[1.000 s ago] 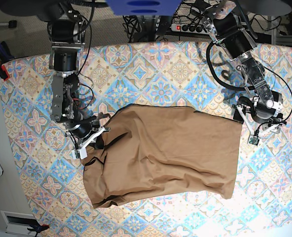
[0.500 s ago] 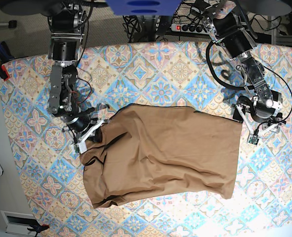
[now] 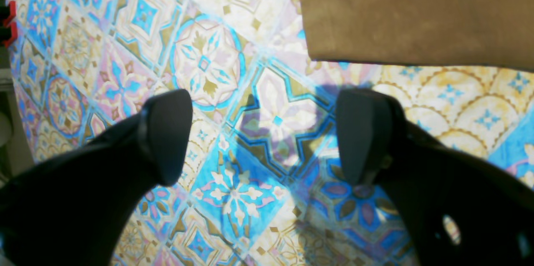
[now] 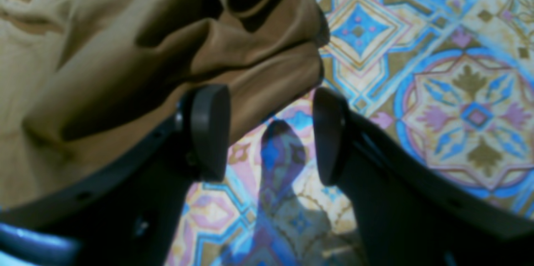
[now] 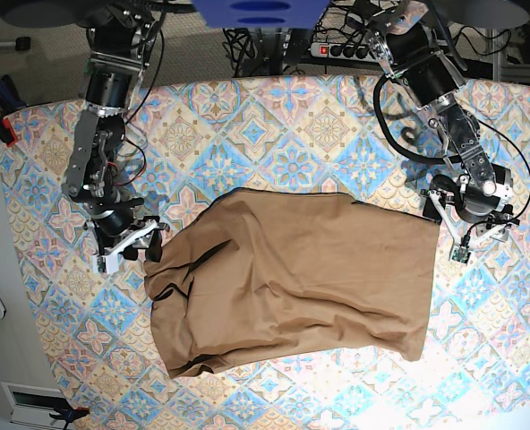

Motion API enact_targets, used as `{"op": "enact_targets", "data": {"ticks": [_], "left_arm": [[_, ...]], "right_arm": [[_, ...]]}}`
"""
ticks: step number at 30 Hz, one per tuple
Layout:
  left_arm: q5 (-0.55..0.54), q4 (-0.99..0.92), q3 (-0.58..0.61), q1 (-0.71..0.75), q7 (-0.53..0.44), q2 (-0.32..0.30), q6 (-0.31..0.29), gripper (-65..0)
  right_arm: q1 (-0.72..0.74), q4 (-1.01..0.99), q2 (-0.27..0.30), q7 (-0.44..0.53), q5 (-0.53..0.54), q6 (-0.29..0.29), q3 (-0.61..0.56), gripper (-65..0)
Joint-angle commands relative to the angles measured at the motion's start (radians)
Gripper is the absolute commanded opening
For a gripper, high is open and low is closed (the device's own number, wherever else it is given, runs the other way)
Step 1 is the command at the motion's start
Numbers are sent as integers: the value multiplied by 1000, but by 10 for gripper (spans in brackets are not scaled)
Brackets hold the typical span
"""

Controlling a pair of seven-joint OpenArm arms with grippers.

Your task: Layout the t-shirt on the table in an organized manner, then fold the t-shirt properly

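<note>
The table (image 5: 274, 116) fills the base view, and the shirt (image 5: 301, 278) lies across its middle as a rough rectangle. Its edge toward the left arm is flat and straight; its edge toward the right arm is bunched into soft folds.

A second ago the right claw (image 5: 124, 245) was clamped on that bunched edge, dragging it outward. It has since let go and drawn back to bare table just beside the cloth. In the right wrist view its jaws stand partly apart with nothing between them, and the rumpled edge of the shirt sits just beyond one pad (image 4: 210, 132). The cloth has settled where it was dropped, a little further out than before.

The left claw (image 5: 475, 231) has not moved. It hovers over the table just off the straight edge, jaws wide and empty.

So one pull of the spreading step looks finished, but the layout does not: sleeves and collar cannot be made out, and the crumpled side likely needs another tug before folding.
</note>
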Motion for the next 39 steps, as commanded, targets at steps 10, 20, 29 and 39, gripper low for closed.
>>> {"op": "enact_targets", "data": {"ticks": [10, 20, 29, 39], "left_arm": [[-5, 18, 0, -21, -13, -14, 5, -131], [-5, 18, 0, -21, -13, -15, 5, -131], [-5, 18, -4, -16, -13, -15, 5, -131], [-4, 18, -4, -14, -13, -15, 5, -131]], "right_arm": [[15, -155, 8, 15, 10, 6, -17, -340], [16, -156, -12, 15, 14, 6, -187, -340], [16, -158, -23, 12, 10, 4, -247, -389], [10, -57, -15, 7, 7, 0, -307, -362]]}}
